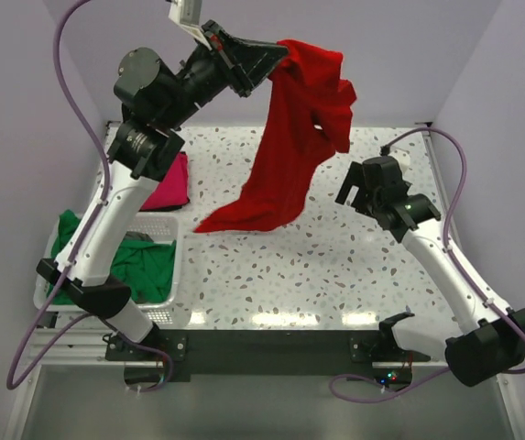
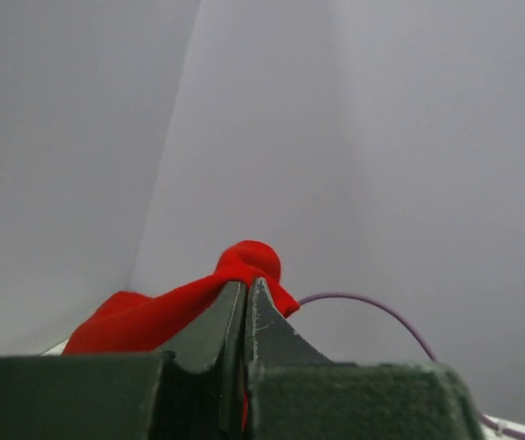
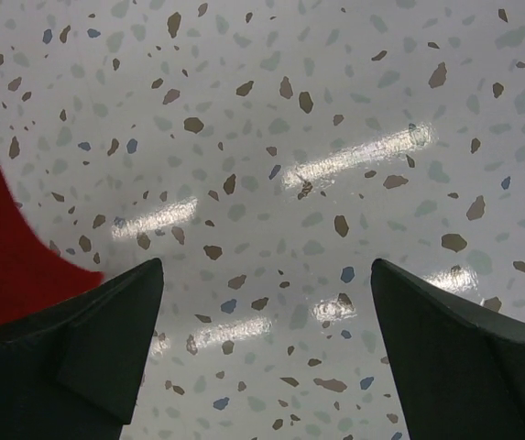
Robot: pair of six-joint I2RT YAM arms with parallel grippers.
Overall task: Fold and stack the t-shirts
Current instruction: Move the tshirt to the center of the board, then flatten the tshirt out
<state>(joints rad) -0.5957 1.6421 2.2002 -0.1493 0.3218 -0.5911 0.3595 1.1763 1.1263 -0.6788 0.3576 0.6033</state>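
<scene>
My left gripper (image 1: 278, 57) is raised high at the back and shut on the large red t-shirt (image 1: 289, 147), which hangs down with its lower corner touching the table. In the left wrist view the red cloth (image 2: 152, 316) bunches out from between the closed fingertips (image 2: 246, 286). My right gripper (image 1: 354, 194) is open and empty, just right of the hanging shirt; its view shows bare table between the fingers (image 3: 267, 266) and a red edge (image 3: 5, 266) at the left. A magenta-pink t-shirt (image 1: 172, 186) lies at the left. A green t-shirt (image 1: 143, 261) sits in the basket.
A white plastic basket (image 1: 166, 226) stands at the table's front left. The speckled tabletop (image 1: 335, 266) is bounded by grey walls at the back and sides. A purple cable (image 1: 454, 174) loops along the right arm.
</scene>
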